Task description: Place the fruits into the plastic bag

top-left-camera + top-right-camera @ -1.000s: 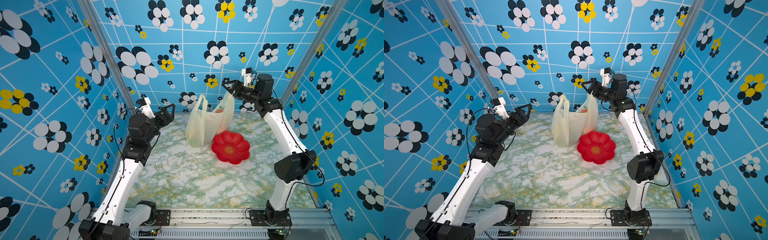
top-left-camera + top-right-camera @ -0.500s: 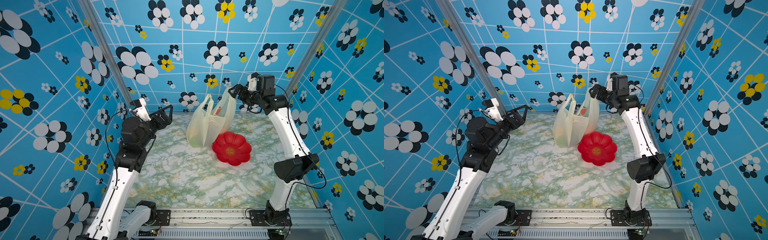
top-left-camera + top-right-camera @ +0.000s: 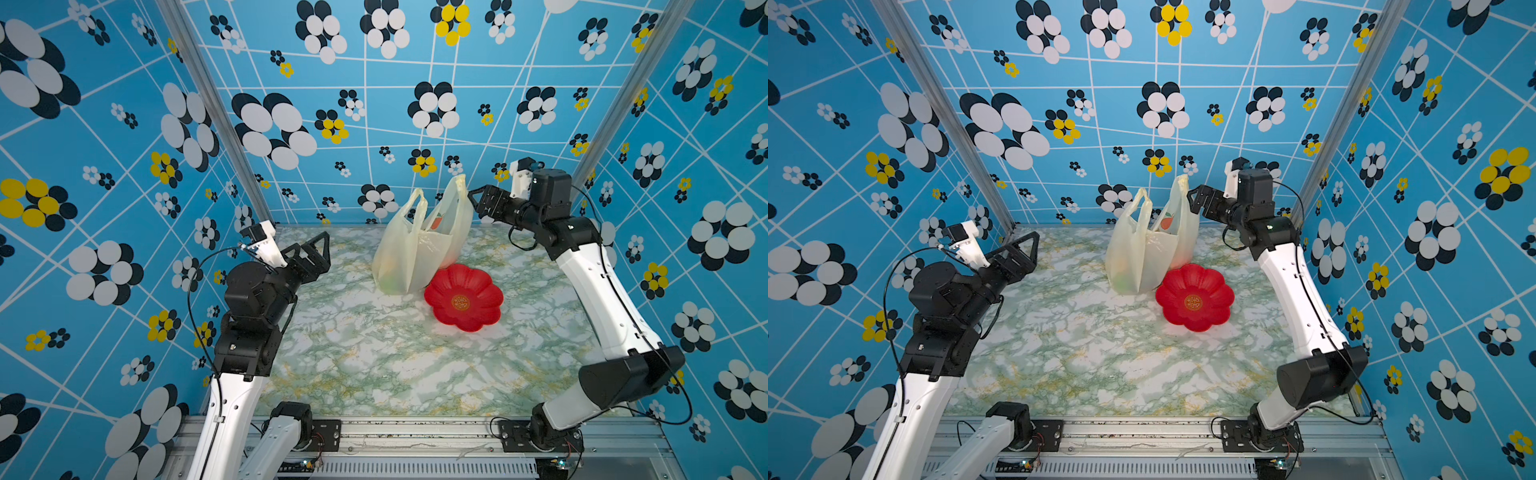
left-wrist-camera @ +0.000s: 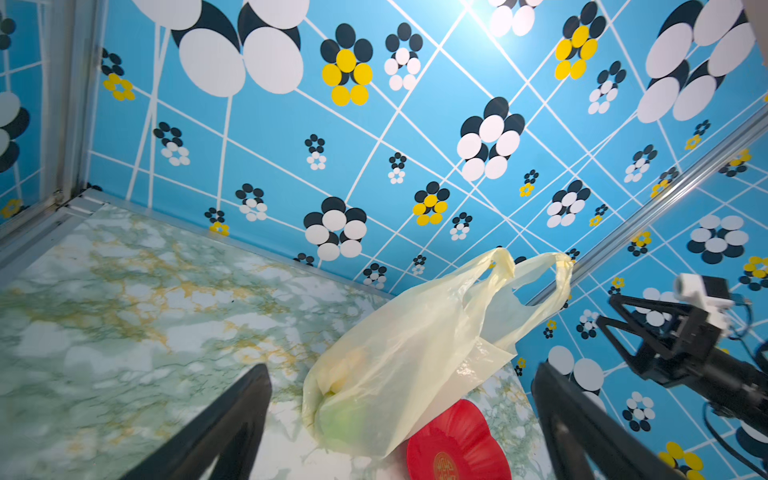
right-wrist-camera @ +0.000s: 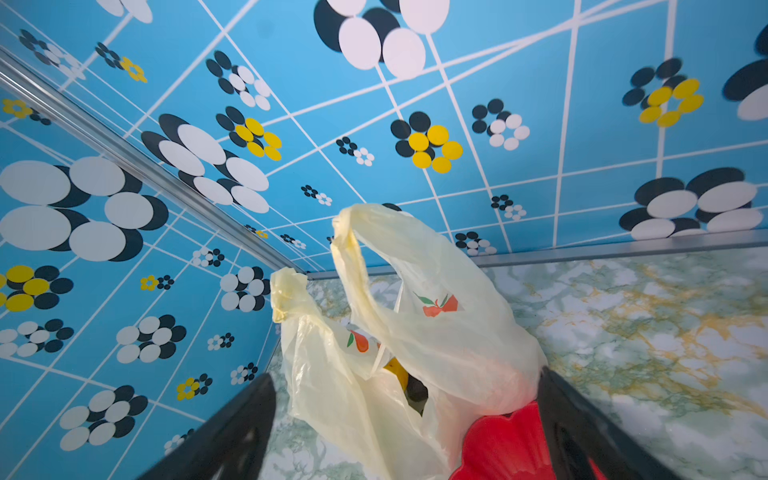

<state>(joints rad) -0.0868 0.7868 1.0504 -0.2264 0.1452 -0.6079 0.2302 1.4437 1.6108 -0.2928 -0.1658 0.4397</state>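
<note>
the plastic bag (image 3: 419,249) stands upright at the centre back of the desk (image 3: 374,353), touching the bare red plate (image 3: 463,298), propped by fruits (image 5: 405,376) inside, so both the left end effector (image 3: 318,253) and right end effector (image 3: 478,201) hang released, grasping nothing.

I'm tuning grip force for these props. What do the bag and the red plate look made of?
The plastic bag: thin translucent cream film, soft and crinkled; dark and yellow shapes show through it in the right wrist view, and its loop handles stand up limply.

The red plate: apparently rigid moulded plastic, glossy, with smooth scalloped petals and a gold centre emblem. It could be lacquered; the look leaves that open.
</note>
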